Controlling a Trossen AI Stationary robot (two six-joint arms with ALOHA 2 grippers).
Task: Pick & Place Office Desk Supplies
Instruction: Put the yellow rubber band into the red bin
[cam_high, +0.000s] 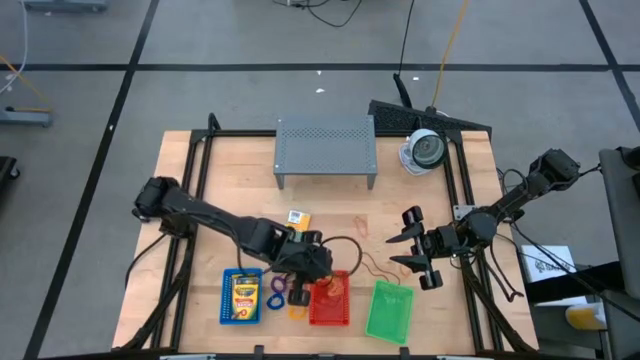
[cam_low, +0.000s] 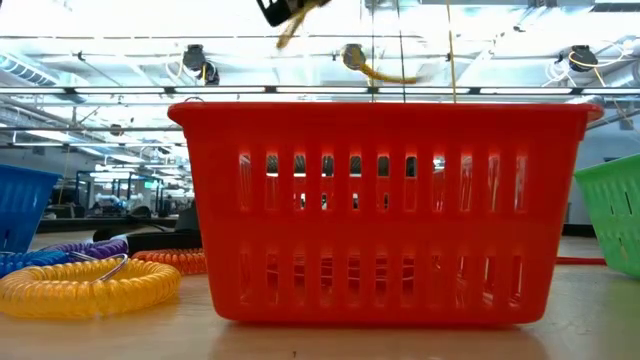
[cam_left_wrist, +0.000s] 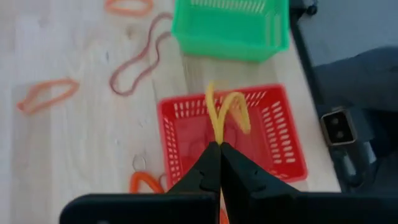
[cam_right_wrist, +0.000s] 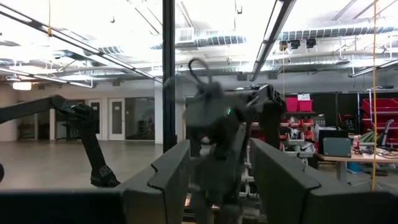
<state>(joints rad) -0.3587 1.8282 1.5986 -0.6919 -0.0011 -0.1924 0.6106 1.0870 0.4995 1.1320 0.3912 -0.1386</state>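
Glossy plastic red tray (cam_low: 380, 210) (wood table (cam_high: 330, 215))

A robotics lab in a large, open industrial hall. A wooden table (cam_high: 330, 215) in a black metal frame stands on a grey concrete floor (cam_high: 250, 90) marked with dark tape lines, with cables (cam_high: 330, 12) trailing across it. Beyond the table, the high ceiling (cam_right_wrist: 112, 31) shows exposed ducts, pipes and strip lights, another robot arm (cam_right_wrist: 74, 124) stands on the open floor, and shelves (cam_right_wrist: 298, 115) with red bins line the far wall beside a desk (cam_right_wrist: 348, 158).
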